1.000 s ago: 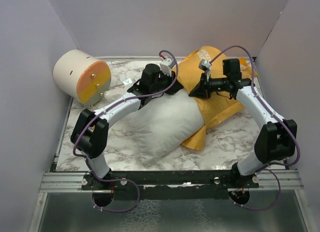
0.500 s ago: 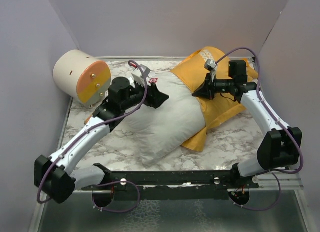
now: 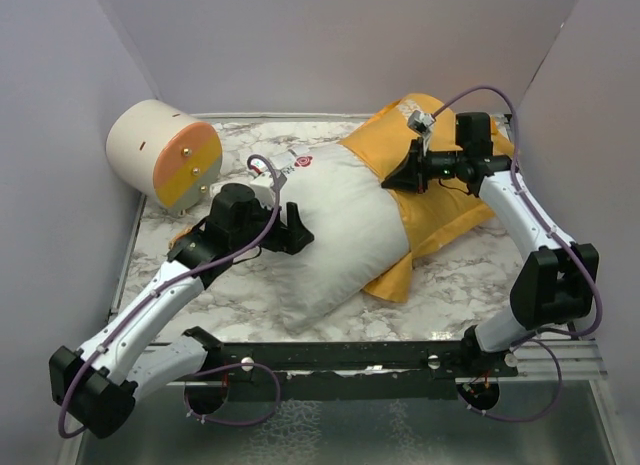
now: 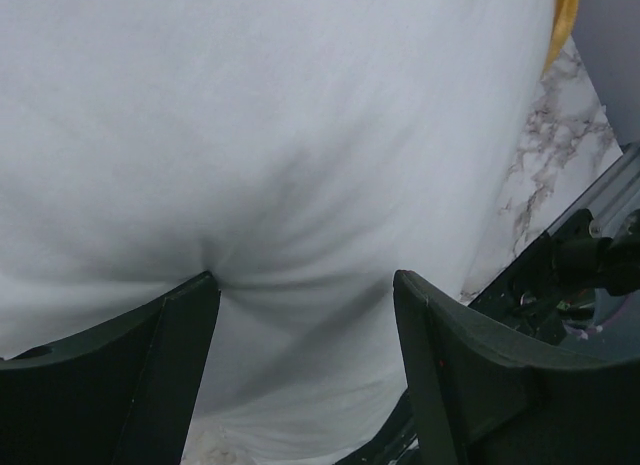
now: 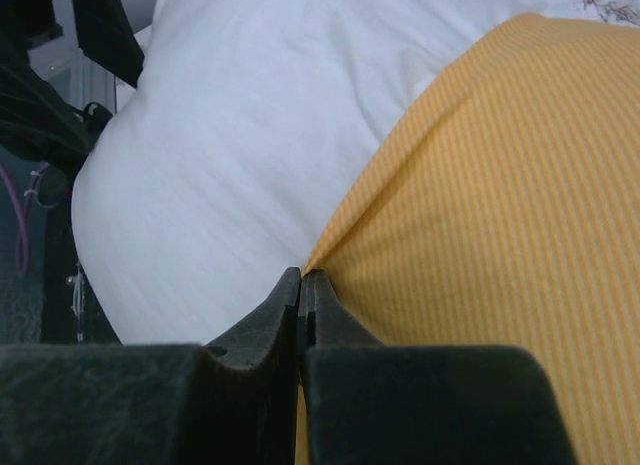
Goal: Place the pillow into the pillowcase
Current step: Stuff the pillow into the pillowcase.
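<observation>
The white pillow (image 3: pixel 335 225) lies across the marble table, its labelled end (image 3: pixel 300 161) toward the back left. Its right end sits inside the mouth of the orange-yellow pillowcase (image 3: pixel 450 210). My left gripper (image 3: pixel 300 231) is at the pillow's left flank. In the left wrist view it (image 4: pixel 302 277) stands open with the fingertips pressed against the white fabric (image 4: pixel 300 135), and a sliver of pillowcase (image 4: pixel 567 15) shows at the top right. My right gripper (image 3: pixel 390 179) is shut on the pillowcase's hem (image 5: pixel 500 185) where it meets the pillow (image 5: pixel 220 165); the fingertips (image 5: pixel 302 273) meet on orange cloth.
A cream-and-orange cylinder (image 3: pixel 165 165) lies at the back left corner. Grey walls enclose the table (image 3: pixel 450 285) on three sides. A metal rail (image 3: pixel 340 360) with the arm bases runs along the near edge.
My left gripper let go near the pillow's far end, opened, and drew back toward the near left, now against the pillow's side. The right gripper stayed shut on the pillowcase, shifting slightly.
</observation>
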Robot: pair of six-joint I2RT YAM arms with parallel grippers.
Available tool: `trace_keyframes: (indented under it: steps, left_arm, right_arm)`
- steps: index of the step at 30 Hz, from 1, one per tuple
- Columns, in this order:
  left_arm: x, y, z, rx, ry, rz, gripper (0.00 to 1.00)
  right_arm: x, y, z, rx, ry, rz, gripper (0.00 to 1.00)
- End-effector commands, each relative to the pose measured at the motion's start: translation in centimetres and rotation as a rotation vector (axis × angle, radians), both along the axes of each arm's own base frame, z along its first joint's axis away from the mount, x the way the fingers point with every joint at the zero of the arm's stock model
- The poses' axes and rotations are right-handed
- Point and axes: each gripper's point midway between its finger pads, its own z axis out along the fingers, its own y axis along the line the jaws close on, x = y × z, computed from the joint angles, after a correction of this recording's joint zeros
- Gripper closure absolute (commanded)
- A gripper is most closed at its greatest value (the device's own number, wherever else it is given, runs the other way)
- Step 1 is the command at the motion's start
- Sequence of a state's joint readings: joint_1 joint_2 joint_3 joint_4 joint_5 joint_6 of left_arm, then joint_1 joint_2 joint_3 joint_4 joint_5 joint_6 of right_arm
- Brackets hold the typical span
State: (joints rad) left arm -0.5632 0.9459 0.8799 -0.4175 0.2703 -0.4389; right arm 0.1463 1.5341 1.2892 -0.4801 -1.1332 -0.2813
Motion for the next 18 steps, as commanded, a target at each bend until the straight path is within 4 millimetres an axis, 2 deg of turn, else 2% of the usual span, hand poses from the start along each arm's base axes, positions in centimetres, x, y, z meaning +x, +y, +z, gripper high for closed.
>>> trace_keyframes:
  steps: [1, 3, 4, 5, 6, 7, 8, 9, 11, 13, 16, 18]
  left_arm:
    - [2.0, -2.3, -2.9, -0.023, 0.04, -0.029, 0.26]
    - [3.8, -4.2, -2.3, -0.086, 0.013, -0.063, 0.29]
    - [4.8, -5.2, -1.6, -0.113, -0.013, -0.078, 0.35]
    - [5.9, -6.2, -0.4, -0.149, -0.056, -0.098, 0.48]
    - [7.0, -7.1, 0.7, -0.177, -0.087, -0.111, 0.7]
    - [8.0, -7.9, 1.5, -0.197, -0.109, -0.124, 0.85]
    - [8.8, -8.9, 2.5, -0.217, -0.132, -0.149, 0.93]
    - [9.6, -9.7, 3.3, -0.233, -0.147, -0.172, 0.98]
    - [10.5, -11.0, 4.4, -0.269, -0.16, -0.21, 1.0]
    - [11.0, -11.9, 5.0, -0.317, -0.169, -0.232, 1.0]
    - [11.2, -12.6, 4.5, -0.369, -0.163, -0.242, 1.0]
    - [11.3, -12.6, 2.6, -0.358, -0.126, -0.235, 1.0]
  right_arm:
    - [-2.1, 3.0, 2.2, 0.052, 0.058, 0.128, 1.0]
    - [-2.7, 4.5, 3.1, 0.055, 0.056, 0.171, 1.0]
    - [-3.2, 5.5, 3.6, 0.059, 0.06, 0.202, 1.0]
    - [-3.7, 6.5, 4.1, 0.065, 0.063, 0.233, 1.0]
    - [-4.3, 7.7, 4.6, 0.07, 0.063, 0.265, 1.0]
    - [-4.9, 8.8, 5.1, 0.074, 0.056, 0.293, 1.0]
    - [-5.3, 9.6, 5.6, 0.074, 0.042, 0.312, 1.0]
    - [-5.7, 10.2, 5.9, 0.074, 0.032, 0.325, 1.0]
    - [-5.9, 10.3, 6.2, 0.081, 0.028, 0.336, 1.0]
    - [-5.8, 10.1, 5.4, 0.063, 0.022, 0.312, 1.0]
    - [-5.6, 9.6, 2.6, 0.023, 0.051, 0.256, 1.0]
    - [-4.5, 8.8, -0.3, -0.053, 0.06, 0.18, 1.0]
